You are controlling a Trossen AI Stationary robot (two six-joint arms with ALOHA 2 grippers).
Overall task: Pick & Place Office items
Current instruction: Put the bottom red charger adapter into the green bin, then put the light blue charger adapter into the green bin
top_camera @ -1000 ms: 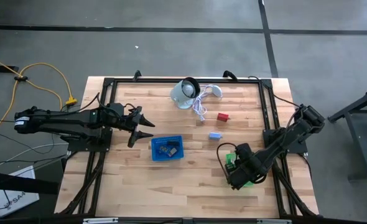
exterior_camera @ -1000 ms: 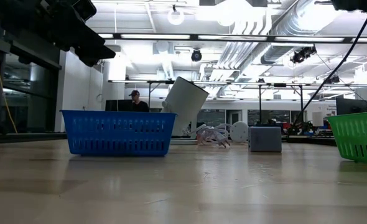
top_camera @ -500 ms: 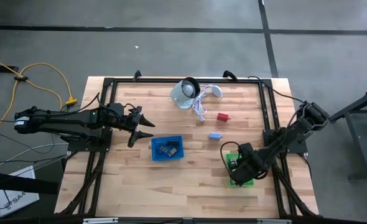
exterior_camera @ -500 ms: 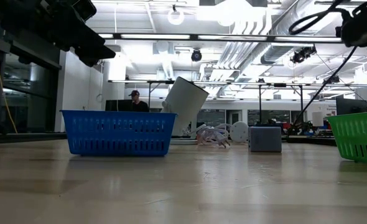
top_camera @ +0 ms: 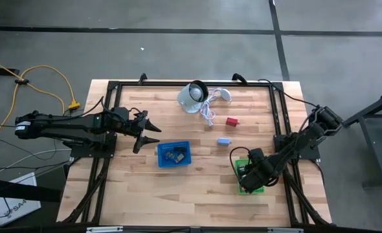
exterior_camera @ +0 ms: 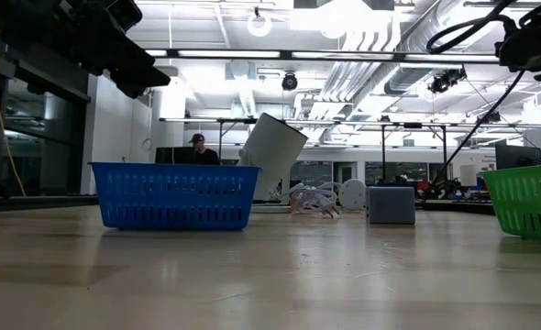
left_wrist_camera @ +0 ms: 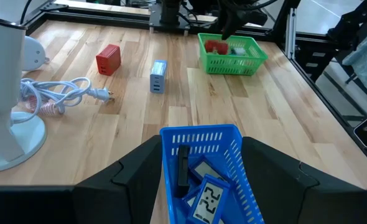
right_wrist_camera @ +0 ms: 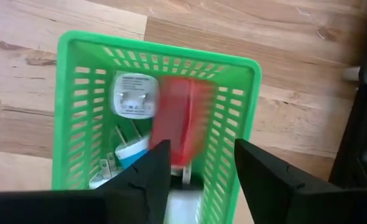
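Right gripper (right_wrist_camera: 196, 163): fingers were parted to a moderate gap, nothing clamped. A red block (right_wrist_camera: 178, 123), blurred, was seen directly ahead of and between the fingertips, inside the green basket (right_wrist_camera: 236, 124), its long axis running along the line of the fingers; white plug pieces (right_wrist_camera: 134, 94) lay beside it. Left gripper (left_wrist_camera: 199, 168): fingers were partly open and empty over the blue basket (left_wrist_camera: 233, 134). Further out, a second red block (left_wrist_camera: 108, 59) and a pale blue block (left_wrist_camera: 158, 75) lay on the table, judged nearer the right arm.

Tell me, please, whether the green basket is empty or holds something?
Not empty: the green basket holds a red block and white plugs, seen past the right gripper's open fingers.
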